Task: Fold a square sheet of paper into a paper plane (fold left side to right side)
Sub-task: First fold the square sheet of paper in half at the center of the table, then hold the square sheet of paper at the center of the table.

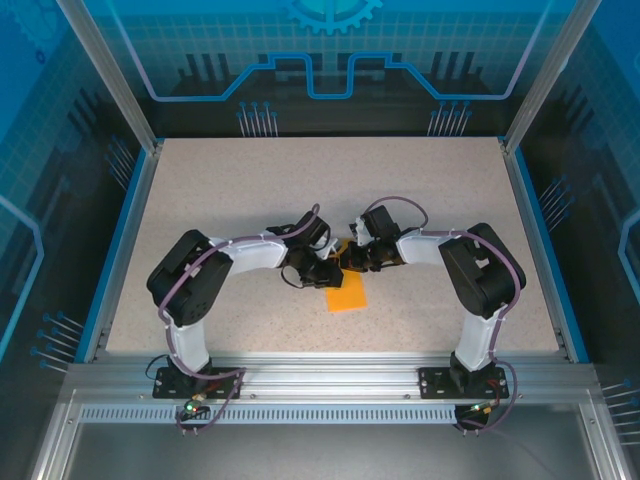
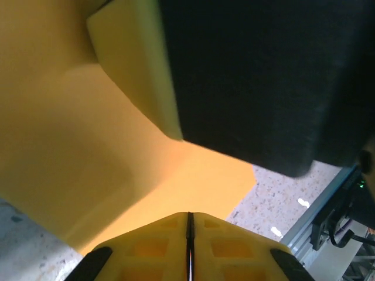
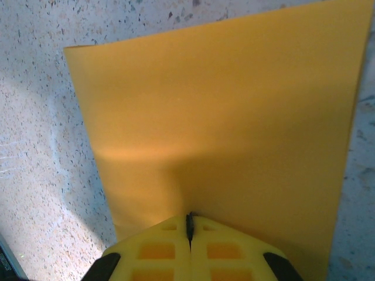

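Note:
The square sheet of paper (image 1: 348, 296) is bright orange and lies flat on the speckled table (image 1: 230, 200), near the middle and toward the front. Both arms meet over its middle. My left gripper (image 1: 328, 272) is slightly open, and in the left wrist view its yellow tips (image 2: 188, 215) sit low over the sheet (image 2: 193, 181) with nothing visibly between them. My right gripper (image 1: 353, 262) is shut, its tips (image 3: 189, 218) down on the sheet (image 3: 222, 105). The right gripper's finger (image 2: 137, 64) and dark body hang close above the paper in the left wrist view.
Blue-edged rails (image 1: 120, 240) border the table at left and right. An aluminium frame (image 1: 330, 375) carrying both arm bases runs along the near edge, and its corner (image 2: 328, 216) lies just beyond the sheet in the left wrist view. Bare tabletop (image 3: 35, 146) surrounds the paper.

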Robot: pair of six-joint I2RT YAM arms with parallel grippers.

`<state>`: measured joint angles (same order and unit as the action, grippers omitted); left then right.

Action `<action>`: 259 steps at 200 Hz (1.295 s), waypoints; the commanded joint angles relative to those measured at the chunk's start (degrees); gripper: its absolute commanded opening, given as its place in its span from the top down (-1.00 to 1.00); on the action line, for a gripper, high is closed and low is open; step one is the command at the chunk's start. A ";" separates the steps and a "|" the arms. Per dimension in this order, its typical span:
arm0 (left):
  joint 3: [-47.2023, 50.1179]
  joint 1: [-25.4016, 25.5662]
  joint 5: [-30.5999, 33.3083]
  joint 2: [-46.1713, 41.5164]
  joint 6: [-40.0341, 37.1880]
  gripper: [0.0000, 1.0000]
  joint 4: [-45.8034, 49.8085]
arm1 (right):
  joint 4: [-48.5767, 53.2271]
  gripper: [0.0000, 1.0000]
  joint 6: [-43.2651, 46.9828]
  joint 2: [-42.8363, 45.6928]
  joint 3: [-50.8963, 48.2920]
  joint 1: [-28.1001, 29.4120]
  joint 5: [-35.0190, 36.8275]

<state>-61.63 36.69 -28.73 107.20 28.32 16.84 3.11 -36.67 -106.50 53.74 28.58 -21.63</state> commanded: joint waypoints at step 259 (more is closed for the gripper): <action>1.51 0.57 4.13 2.77 4.38 0.80 2.03 | 7.70 0.89 -2.44 15.93 -13.93 7.55 5.46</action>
<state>-61.34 36.69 -26.81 109.34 31.59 16.97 9.13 -37.58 -87.39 40.05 34.87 -15.44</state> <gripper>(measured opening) 0.102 0.063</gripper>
